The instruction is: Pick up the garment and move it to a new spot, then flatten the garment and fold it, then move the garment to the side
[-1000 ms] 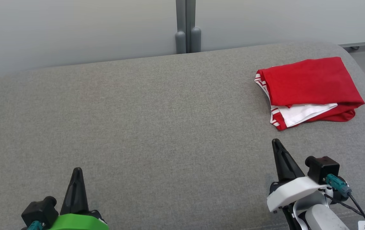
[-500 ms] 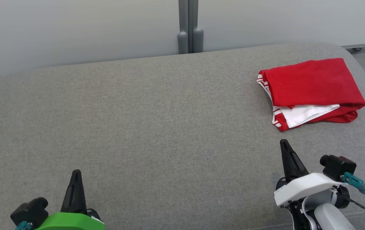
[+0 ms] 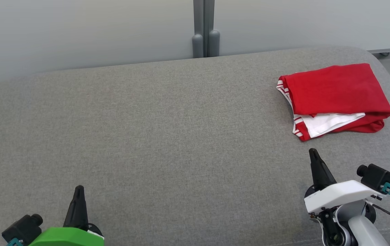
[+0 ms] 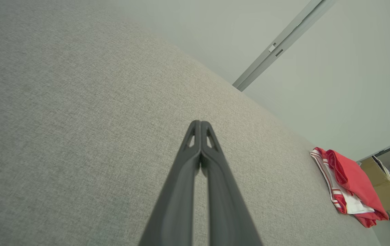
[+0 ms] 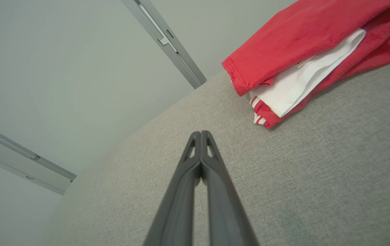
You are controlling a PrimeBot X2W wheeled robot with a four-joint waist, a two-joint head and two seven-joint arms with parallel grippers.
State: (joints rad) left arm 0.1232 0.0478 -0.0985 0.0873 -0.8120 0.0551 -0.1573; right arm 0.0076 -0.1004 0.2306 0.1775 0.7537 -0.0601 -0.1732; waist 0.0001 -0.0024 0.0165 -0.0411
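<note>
Although both arms sit low at the near edge, the head view tells most of the story: the red-and-white garment [image 3: 335, 92] lies folded into a compact packet at the far right of the grey fabric-covered counter [image 3: 167, 136], close to its right edge. The left claw [image 3: 79, 189] at the lower left and the right claw [image 3: 312, 152] at the lower right each have their fingers pressed together on nothing. The right claw is near the garment's front edge but apart from it; the left is well apart. In the left wrist view the closed fingers point across bare fabric, with the garment small at the far right and a cardboard box [image 4: 384, 186] beyond it. In the right wrist view the fingers meet at the tips, and the folded layers, red over white, lie ahead and to the right, untouched. By this showing, the moving, flattening, folding and setting aside look done, and little or nothing seems left.
</note>
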